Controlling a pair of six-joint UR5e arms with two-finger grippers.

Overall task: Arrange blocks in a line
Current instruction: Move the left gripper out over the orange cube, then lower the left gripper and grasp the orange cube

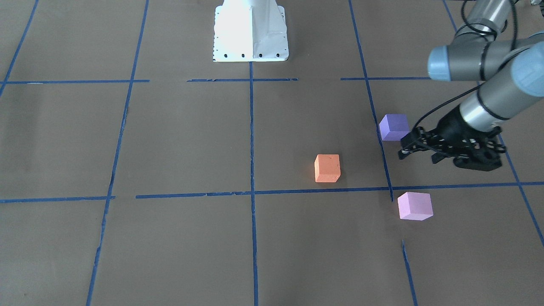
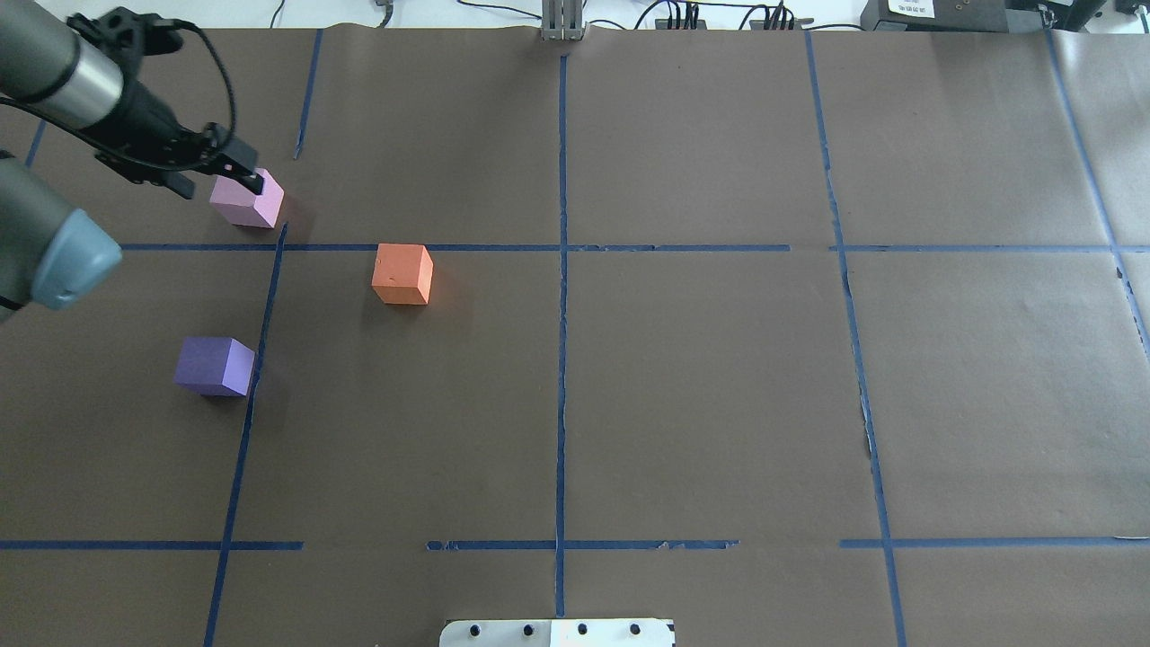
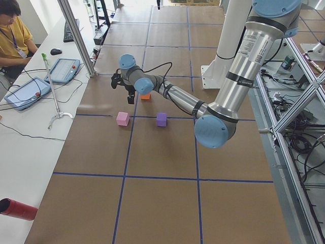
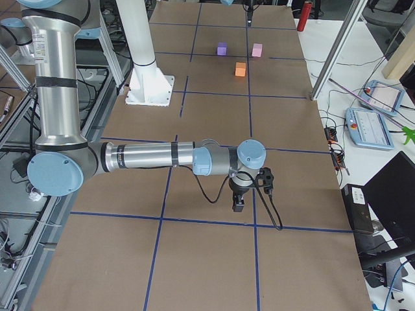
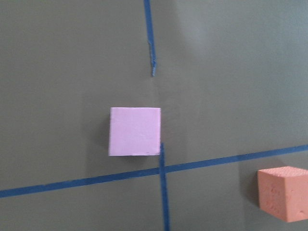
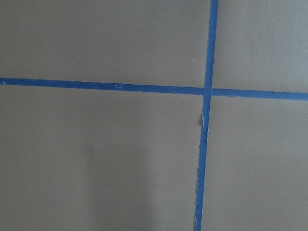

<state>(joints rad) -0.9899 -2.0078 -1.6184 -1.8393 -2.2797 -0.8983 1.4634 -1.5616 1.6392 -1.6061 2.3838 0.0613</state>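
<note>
Three cubes lie apart on the brown table. The orange block (image 1: pixel 327 168) (image 2: pixel 402 274) sits nearest the middle. The dark purple block (image 1: pixel 394 127) (image 2: pixel 214 366) is nearer the robot, and the pale pink block (image 1: pixel 415 205) (image 2: pixel 247 199) is farther out. My left gripper (image 1: pixel 420 156) (image 2: pixel 220 184) hovers above the table over the pink block's side, open and empty. The left wrist view looks straight down on the pink block (image 5: pixel 134 131), with the orange one (image 5: pixel 284 192) at its corner. My right gripper (image 4: pixel 238 204) hangs far off over bare table; I cannot tell whether it is open or shut.
Blue tape lines (image 2: pixel 561 359) divide the table into squares. The white robot base plate (image 1: pixel 250 29) stands at the table's near edge. A seated operator (image 3: pixel 12 35), tablets and a red cylinder (image 3: pixel 18 208) are on a side bench.
</note>
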